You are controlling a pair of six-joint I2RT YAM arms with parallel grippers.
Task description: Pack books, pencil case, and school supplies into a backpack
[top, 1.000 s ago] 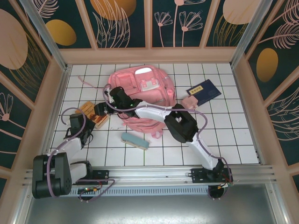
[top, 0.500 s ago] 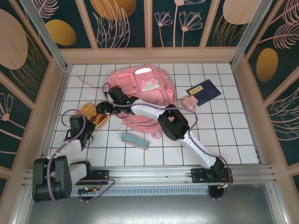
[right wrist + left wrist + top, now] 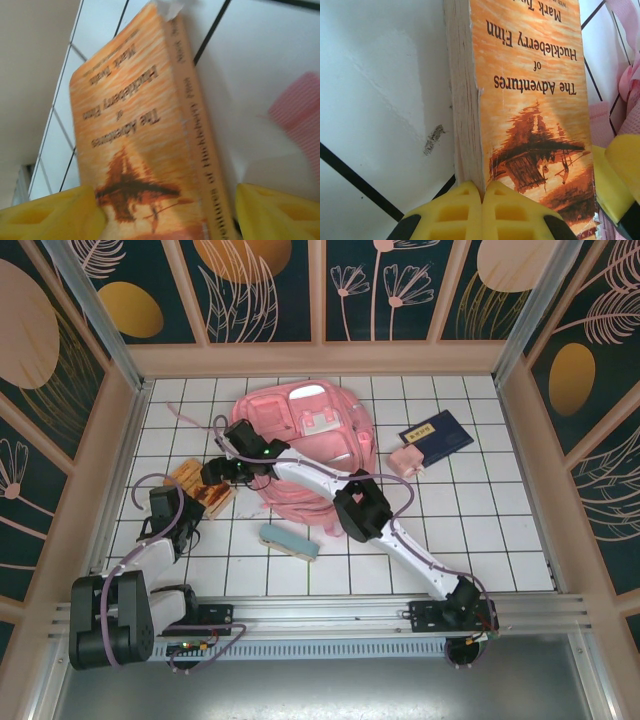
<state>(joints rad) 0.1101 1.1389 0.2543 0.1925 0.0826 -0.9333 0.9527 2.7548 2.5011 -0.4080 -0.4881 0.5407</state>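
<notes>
The orange book (image 3: pixel 190 480) lies on the white tiles left of the pink backpack (image 3: pixel 310 430). My right gripper (image 3: pixel 224 472) reaches across the backpack's lower left. Its yellow fingers (image 3: pixel 50 212) straddle the book (image 3: pixel 145 145), one against the cover edge and one by the spine. My left gripper (image 3: pixel 482 195) is shut, with its tips pressed against the page edge of the book (image 3: pixel 530 100). In the top view the left gripper (image 3: pixel 180 498) sits at the book's near side. The pale blue pencil case (image 3: pixel 290 542) lies in front of the backpack. A small pink item (image 3: pixel 405 458) lies beside a navy book (image 3: pixel 437 435) on the right.
Wooden walls enclose the tiled table on the left, back and right. The right arm's elbow (image 3: pixel 360 508) hangs over the backpack's front edge. Pink backpack fabric (image 3: pixel 627 85) shows right of the book in the left wrist view. Open tiles lie at the front right.
The right arm has lowered its gripper over the orange book, and its jaws have begun to close around it. The left gripper has stayed shut at the book's edge.
</notes>
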